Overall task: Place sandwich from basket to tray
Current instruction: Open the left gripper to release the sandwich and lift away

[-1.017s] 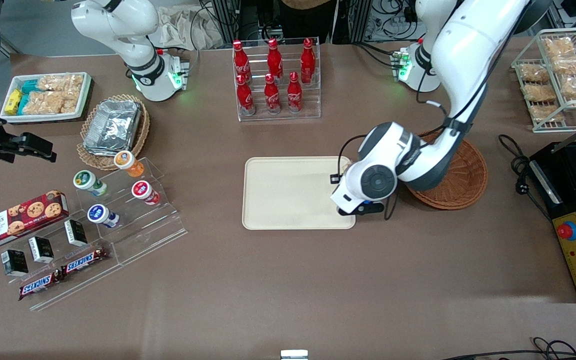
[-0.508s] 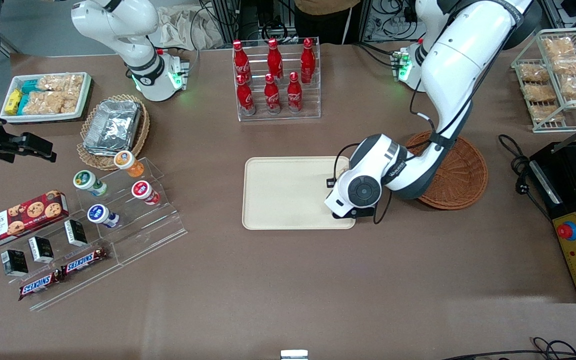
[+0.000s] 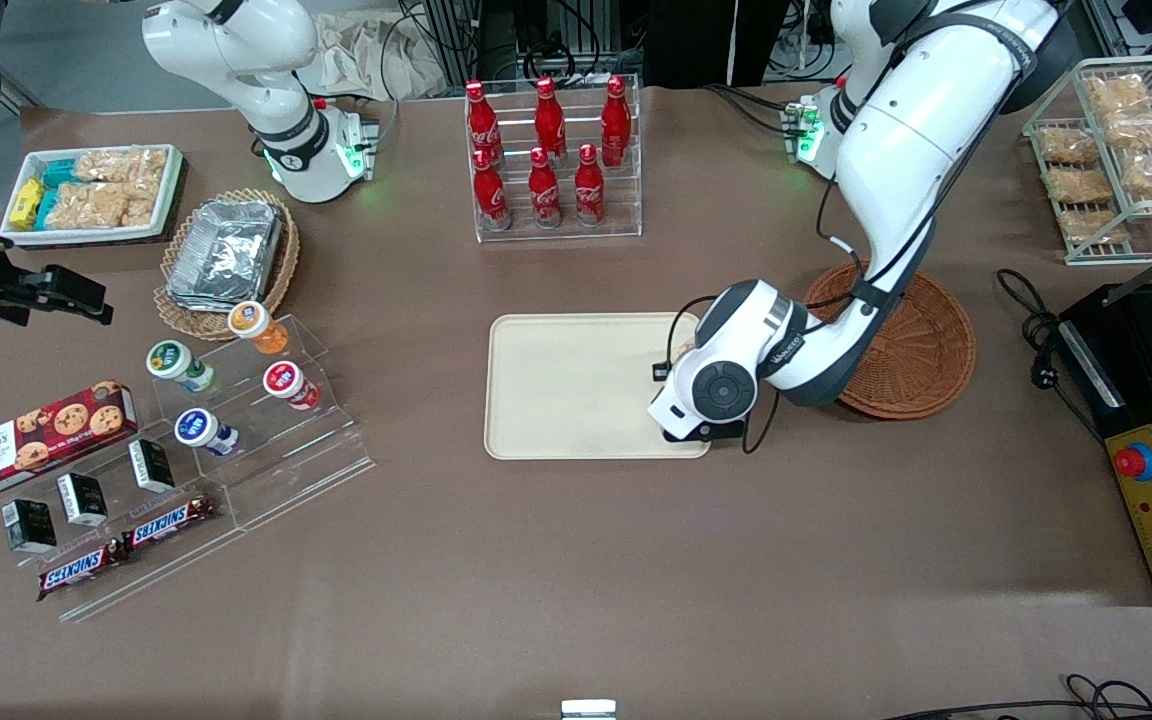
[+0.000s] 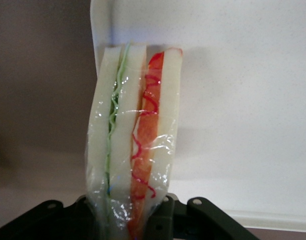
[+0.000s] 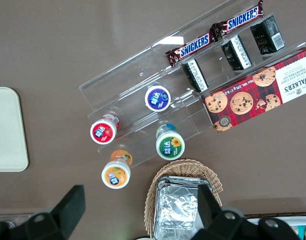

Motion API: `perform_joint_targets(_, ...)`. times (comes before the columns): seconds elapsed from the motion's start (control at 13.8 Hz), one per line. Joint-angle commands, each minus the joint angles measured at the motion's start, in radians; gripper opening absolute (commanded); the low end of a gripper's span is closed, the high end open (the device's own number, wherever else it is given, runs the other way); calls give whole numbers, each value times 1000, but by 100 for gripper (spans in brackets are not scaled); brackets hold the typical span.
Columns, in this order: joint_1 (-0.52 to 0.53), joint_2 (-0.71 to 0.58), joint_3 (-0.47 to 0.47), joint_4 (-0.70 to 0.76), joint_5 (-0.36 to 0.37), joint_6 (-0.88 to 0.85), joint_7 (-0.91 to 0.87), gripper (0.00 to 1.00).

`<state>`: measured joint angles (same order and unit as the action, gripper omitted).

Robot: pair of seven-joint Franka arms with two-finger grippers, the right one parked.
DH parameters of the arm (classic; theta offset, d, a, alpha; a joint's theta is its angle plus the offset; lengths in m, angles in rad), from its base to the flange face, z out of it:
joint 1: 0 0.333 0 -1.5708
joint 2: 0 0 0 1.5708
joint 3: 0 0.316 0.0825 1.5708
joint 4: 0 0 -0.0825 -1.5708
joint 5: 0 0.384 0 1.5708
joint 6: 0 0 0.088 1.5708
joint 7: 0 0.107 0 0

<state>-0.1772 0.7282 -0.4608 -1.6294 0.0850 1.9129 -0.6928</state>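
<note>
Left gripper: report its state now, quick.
Left gripper: shut on the sandwich, held over the edge of the tray that lies nearest the basket.

Six red cola bottles (image 3: 546,150) stood racked; four round lidded cups (image 5: 138,140), two Snickers bars (image 5: 212,35), seemingly three small black boxes (image 5: 235,52) and one red cookie box (image 5: 262,97).

White sandwich (image 4: 135,135) with orange-red, green filling; cream tray (image 3: 576,385); black end effector (image 4: 143,222)
</note>
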Motion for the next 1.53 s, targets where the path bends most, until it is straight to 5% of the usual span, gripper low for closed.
perform_joint_targets(0.0,-11,23,1,29,19,1,-22,31)
perform_joint_targets(0.22,-21,23,1,29,18,3,-24,36)
perform_joint_targets(0.29,-21,23,1,29,18,3,-24,49)
perform_joint_targets(0.36,-21,23,1,29,18,3,-24,84)
perform_joint_targets(0.44,-19,22,1,31,18,3,-24,100)
perform_joint_targets(0.87,-18,-16,1,40,38,-15,-48,100)
perform_joint_targets(1.45,113,-269,-4,103,27,-325,-19,100)
